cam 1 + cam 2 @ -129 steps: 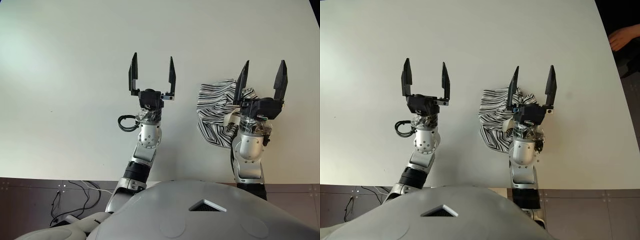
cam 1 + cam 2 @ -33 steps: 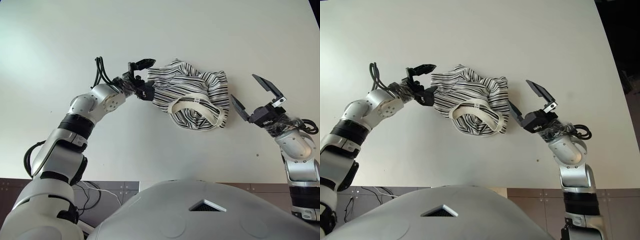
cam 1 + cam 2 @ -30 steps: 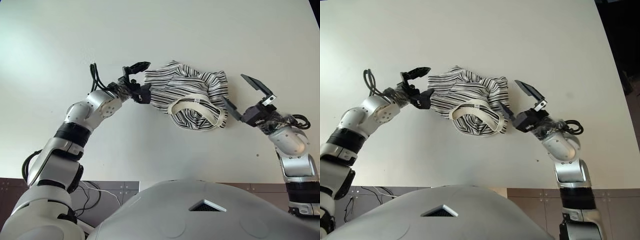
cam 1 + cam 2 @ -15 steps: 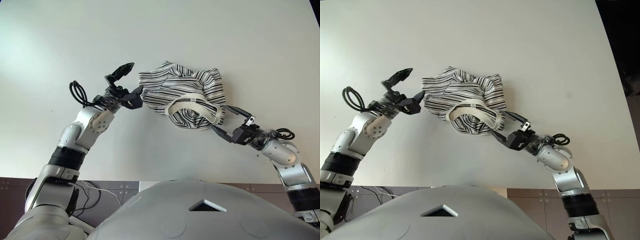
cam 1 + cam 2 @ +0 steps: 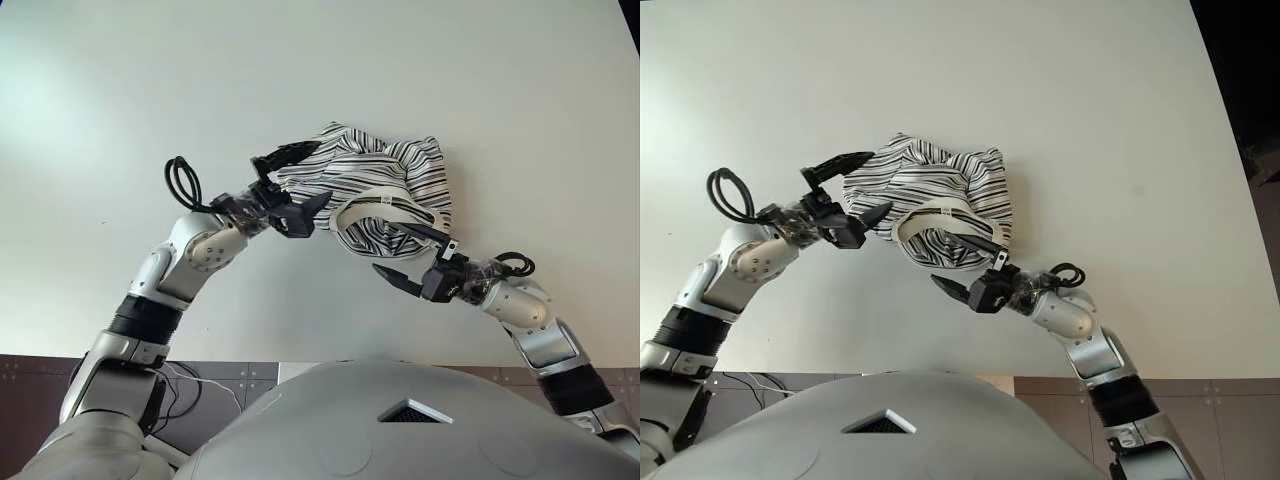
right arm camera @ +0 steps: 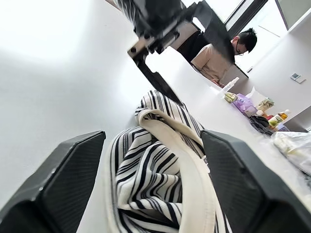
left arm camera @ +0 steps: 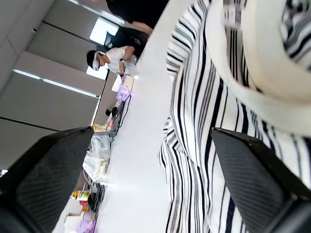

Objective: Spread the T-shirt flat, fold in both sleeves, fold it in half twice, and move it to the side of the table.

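Striped black-and-white T-shirt (image 5: pixel 385 165) lies crumpled in a heap at mid-desk (image 5: pixel 480 70), with the cream collar (image 5: pixel 385 202) looped on the near side. Left hand (image 5: pixel 322 170) is at the shirt's left edge, fingers spread wide on either side of the cloth edge, not clamped. Right hand (image 5: pixel 386 245) is at the near edge just below the collar, fingers also spread; contact between its upper finger and the cloth cannot be determined.
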Robot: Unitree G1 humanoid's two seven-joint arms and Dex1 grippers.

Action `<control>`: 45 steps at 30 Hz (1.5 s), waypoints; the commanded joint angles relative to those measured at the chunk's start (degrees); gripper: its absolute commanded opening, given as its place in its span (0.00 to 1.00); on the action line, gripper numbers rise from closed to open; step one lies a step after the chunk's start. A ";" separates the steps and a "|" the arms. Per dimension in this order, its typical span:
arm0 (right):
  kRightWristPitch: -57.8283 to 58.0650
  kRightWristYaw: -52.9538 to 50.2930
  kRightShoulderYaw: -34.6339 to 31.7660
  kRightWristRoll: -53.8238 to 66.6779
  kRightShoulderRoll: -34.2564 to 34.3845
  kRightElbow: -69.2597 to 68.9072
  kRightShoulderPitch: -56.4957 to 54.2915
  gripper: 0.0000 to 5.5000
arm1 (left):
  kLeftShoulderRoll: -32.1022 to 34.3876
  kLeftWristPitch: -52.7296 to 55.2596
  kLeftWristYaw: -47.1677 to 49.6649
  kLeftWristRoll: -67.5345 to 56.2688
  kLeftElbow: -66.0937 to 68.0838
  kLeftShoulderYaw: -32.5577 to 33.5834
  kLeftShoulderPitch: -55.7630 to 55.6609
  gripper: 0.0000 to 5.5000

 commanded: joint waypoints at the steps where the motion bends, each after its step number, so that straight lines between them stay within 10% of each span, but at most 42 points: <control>1: 2.08 -5.38 -0.83 -6.82 2.85 4.75 -6.69 0.66 | -2.54 2.52 2.96 6.29 5.73 -1.98 -4.89 0.82; 15: 12.34 -20.28 -1.57 -19.55 3.13 33.54 -25.12 0.66 | 1.41 -15.98 -3.73 -8.02 9.40 -5.69 3.47 0.82; 27: 5.74 -25.02 -16.56 2.11 14.58 65.31 -51.44 0.66 | 3.03 -18.76 -14.68 -8.30 17.90 -13.23 7.32 0.82; 33: -1.68 -29.94 -24.59 7.58 9.03 68.19 -50.49 0.66 | 8.77 -17.60 -14.24 -7.91 22.22 -11.00 7.91 0.82; 39: -4.75 -22.47 -33.10 17.65 4.47 63.65 -43.75 0.66 | 16.63 -16.44 -12.91 -8.36 21.75 -6.62 12.01 0.82; 45: -15.02 12.56 -15.61 14.35 -5.70 47.19 -19.08 0.66 | 21.53 -16.42 -11.26 -11.10 16.49 -0.94 16.94 0.82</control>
